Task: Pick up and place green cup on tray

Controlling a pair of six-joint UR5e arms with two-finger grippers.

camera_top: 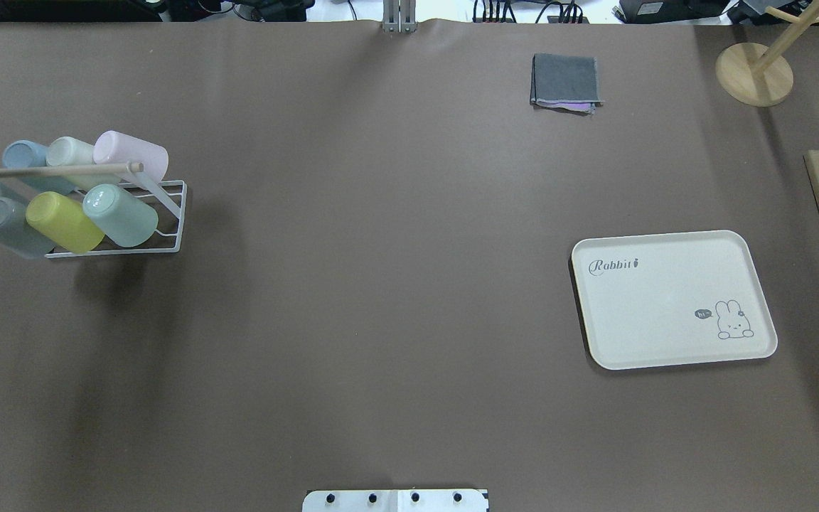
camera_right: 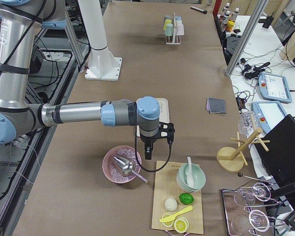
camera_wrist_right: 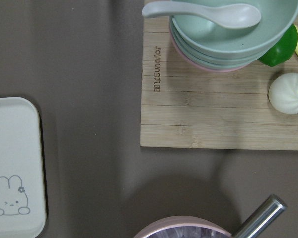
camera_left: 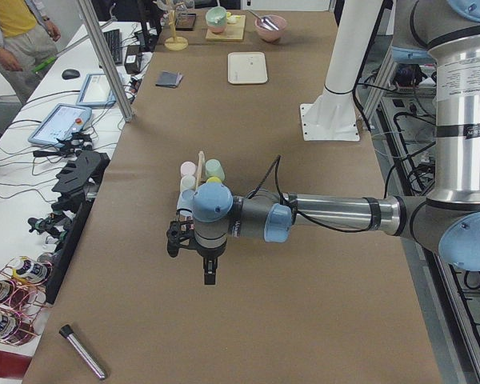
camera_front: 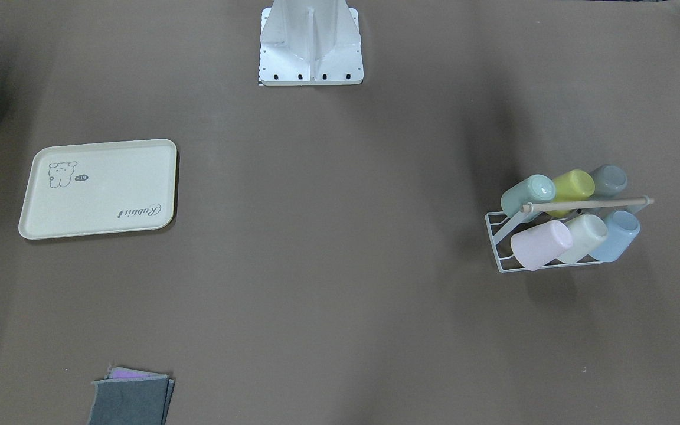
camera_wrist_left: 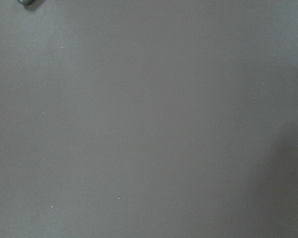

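The green cup (camera_top: 119, 213) lies tilted in a white wire rack (camera_top: 171, 220) at the table's left end, beside a yellow-green cup (camera_top: 62, 220); it also shows in the front view (camera_front: 529, 195). The cream tray (camera_top: 665, 320) lies flat and bare at the right side, also in the front view (camera_front: 104, 200) and the right wrist view (camera_wrist_right: 15, 148). My left gripper (camera_left: 209, 274) hangs above the table short of the rack; I cannot tell if it is open. My right gripper (camera_right: 148, 151) hangs past the tray, near a pink bowl; I cannot tell its state.
The rack holds several other cups, such as a pink cup (camera_top: 132, 153). A folded grey cloth (camera_top: 566, 80) lies at the far edge. A wooden board (camera_wrist_right: 213, 109) with stacked bowls (camera_wrist_right: 228, 34), a pink bowl (camera_right: 120, 164) and a wooden stand (camera_top: 754, 71) sit beyond the tray.
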